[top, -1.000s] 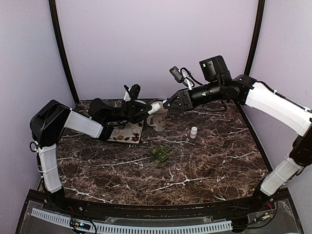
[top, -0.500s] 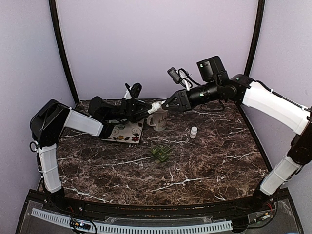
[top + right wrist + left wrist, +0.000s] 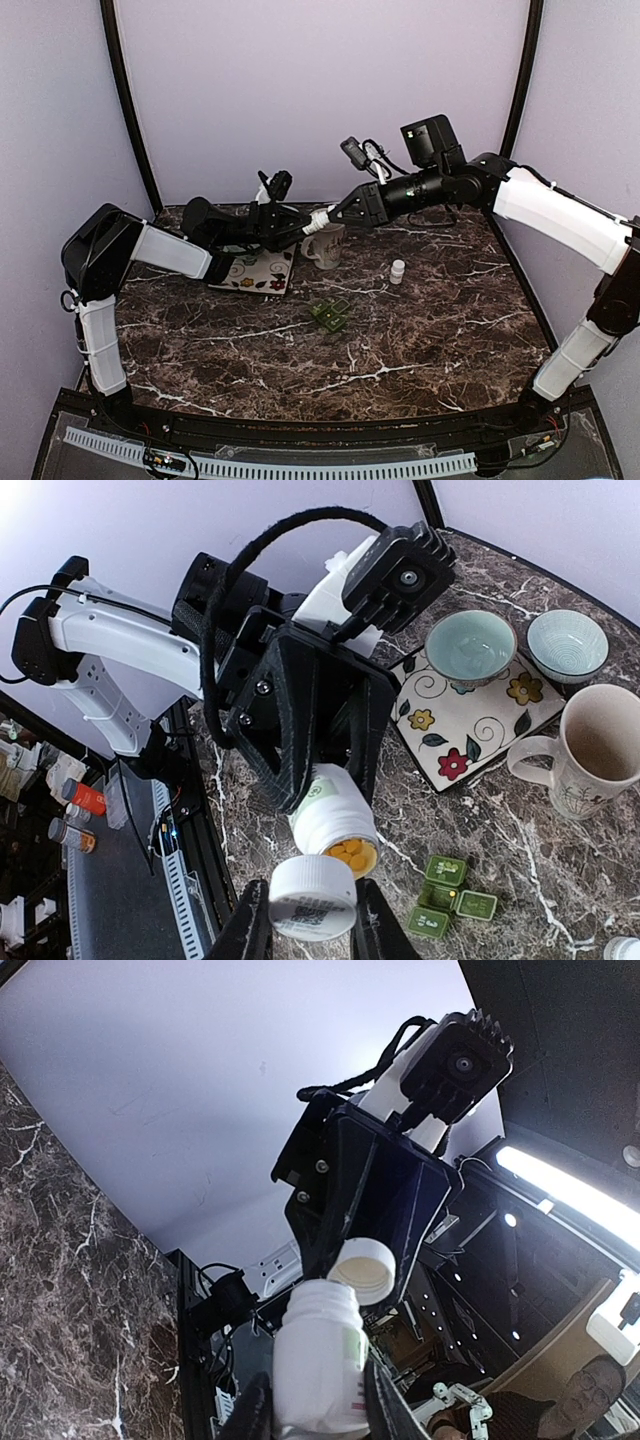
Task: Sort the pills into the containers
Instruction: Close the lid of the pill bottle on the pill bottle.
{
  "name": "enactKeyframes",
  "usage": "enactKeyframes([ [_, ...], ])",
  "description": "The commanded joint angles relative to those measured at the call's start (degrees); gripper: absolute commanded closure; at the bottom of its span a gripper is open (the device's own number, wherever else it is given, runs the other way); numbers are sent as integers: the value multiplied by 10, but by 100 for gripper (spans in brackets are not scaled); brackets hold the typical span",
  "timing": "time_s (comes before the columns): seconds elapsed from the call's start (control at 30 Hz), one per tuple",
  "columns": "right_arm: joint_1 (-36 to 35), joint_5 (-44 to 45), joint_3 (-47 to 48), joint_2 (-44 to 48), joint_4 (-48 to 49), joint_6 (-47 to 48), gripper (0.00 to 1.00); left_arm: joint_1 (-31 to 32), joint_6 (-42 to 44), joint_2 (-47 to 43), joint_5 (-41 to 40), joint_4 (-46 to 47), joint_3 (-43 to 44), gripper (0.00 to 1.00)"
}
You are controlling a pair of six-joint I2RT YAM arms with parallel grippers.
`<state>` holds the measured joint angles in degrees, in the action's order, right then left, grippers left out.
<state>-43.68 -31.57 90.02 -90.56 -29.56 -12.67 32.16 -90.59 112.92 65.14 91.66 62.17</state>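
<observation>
My right arm (image 3: 550, 205) has crept slightly left. The left gripper (image 3: 300, 222) is clamped on the pill bottle (image 3: 335, 825) up near the mug (image 3: 325, 245), and the right gripper (image 3: 340, 212) is clamped on the cap (image 3: 312, 897), which is clear of the neck. Yellow pills (image 3: 350, 853) are exposed, so I reckon recapping's next.

Top camera looks down from behind; wrist cameras (close) face each other, seemingly sharing bottle (image 3: 318, 1360), cap (image 3: 362, 1268).

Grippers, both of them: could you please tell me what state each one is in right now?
The left gripper is closed on the white pill bottle.
The right gripper is closed on the white cap, off the bottle.
</observation>
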Motion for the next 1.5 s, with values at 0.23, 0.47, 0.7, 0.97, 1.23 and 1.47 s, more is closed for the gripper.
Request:
enactKeyframes([
  [0.23,-5,-12,2,-3,38,-9,100,9,-6,-32,9,81,16,100],
  [0.47,-4,-11,-3,-3,35,-4,100,9,-8,-36,8,80,22,100],
  [0.7,-4,-14,-8,-3,35,-2,100,9,-12,-38,8,80,29,100],
  [0.97,-4,-20,-7,-20,38,-1,100,10,-16,-45,13,80,26,100],
  [1.23,-4,-44,-1,-24,31,0,100,11,-22,-43,24,80,33,100],
  [1.47,-4,-79,15,-34,0,13,100,10,-32,-40,38,80,44,100],
])
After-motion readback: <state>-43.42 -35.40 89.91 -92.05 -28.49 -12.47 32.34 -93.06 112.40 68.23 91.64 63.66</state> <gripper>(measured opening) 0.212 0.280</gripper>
